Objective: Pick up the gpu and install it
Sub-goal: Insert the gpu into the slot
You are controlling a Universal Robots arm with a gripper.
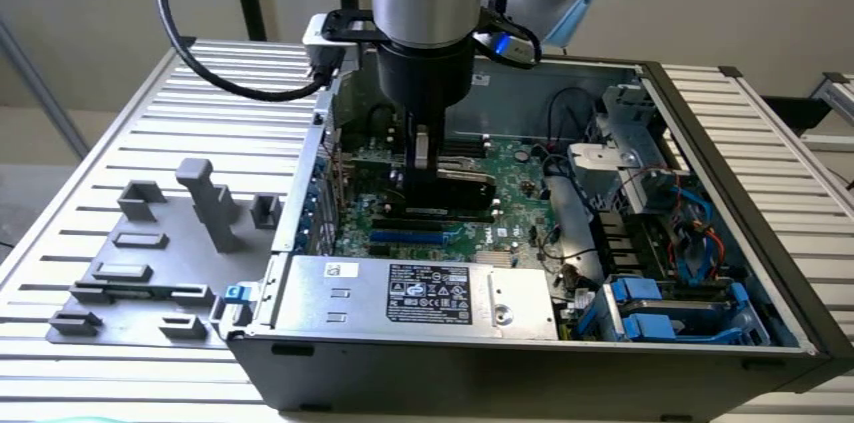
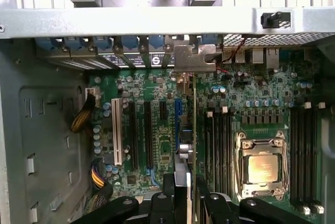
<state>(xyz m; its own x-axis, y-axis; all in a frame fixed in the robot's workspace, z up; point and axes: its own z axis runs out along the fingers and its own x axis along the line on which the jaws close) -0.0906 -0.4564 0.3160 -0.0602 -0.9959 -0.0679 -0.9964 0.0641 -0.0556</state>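
1. Table [image 1: 747, 123]: ribbed metal top carrying all items listed below.

2. Computer case [image 1: 534, 373]: lies on its side on the table, side panel off, interior exposed.

3. Robot arm [image 1: 424, 3]: descends vertically into the case, over the half of the main board nearer the exterior view's left.

4. Main board [image 1: 514, 178]: green, flat on the case floor. A processor socket [image 2: 260, 166] with a metal retaining frame is noted, with black memory slots on either side of it.

5. Power supply box [image 1: 400, 293]: silver, labelled, against the case's near wall in the exterior view.

6. Grey plastic holder [image 1: 147, 263]: on the table outside the case, at the exterior view's left. It has several upright posts and pockets.

7. Blue drive carriers [image 1: 667, 318]: in the case's near corner, at the exterior view's right.

8. Claw [image 2: 186, 188]: fingers closed on the upper edge of the gpu [image 2: 194, 103], one finger on each face.

9. The gpu: inside the case, upright on its long edge, seen edge-on as a thin line from the wrist. It is just beside a blue expansion slot [image 2: 178, 114], between that slot and the nearest memory slots. Whether its lower edge is seated in a slot cannot be determined.

10. Card bracket [image 2: 194, 59]: silvery, at the end of the card away from the claw, against the rear wall of the case, in line with the row of slot covers.
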